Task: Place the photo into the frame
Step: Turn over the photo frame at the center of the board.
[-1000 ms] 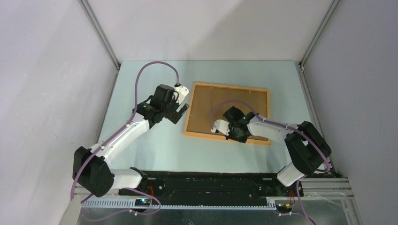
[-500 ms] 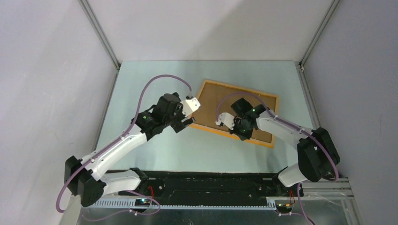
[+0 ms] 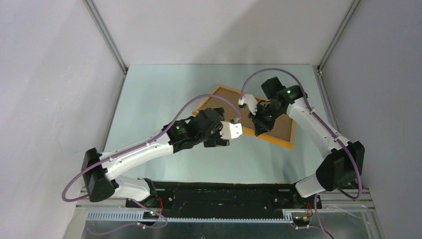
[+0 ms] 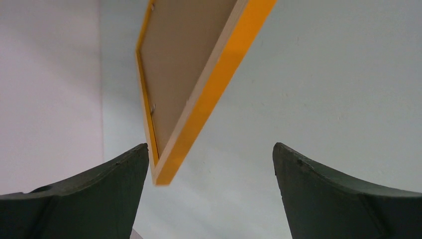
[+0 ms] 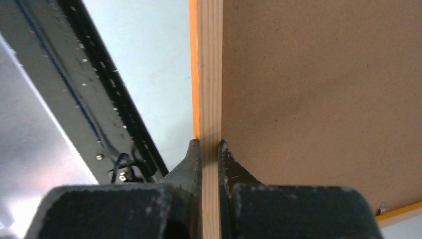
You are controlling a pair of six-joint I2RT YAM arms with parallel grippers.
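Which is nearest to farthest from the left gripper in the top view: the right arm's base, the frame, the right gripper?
1. The frame, just ahead of it.
2. The right gripper, slightly beyond, clamped on the frame's edge.
3. The right arm's base, near-right corner.

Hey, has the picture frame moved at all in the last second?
Yes. The frame, pinched by the right hand, has swung clockwise and been lifted off the table.

From above and behind, the overhead camera is looking down on the worktop (image 3: 149, 99); both wrist cameras are peering close-up at the frame (image 4: 214, 94), at one o'clock.
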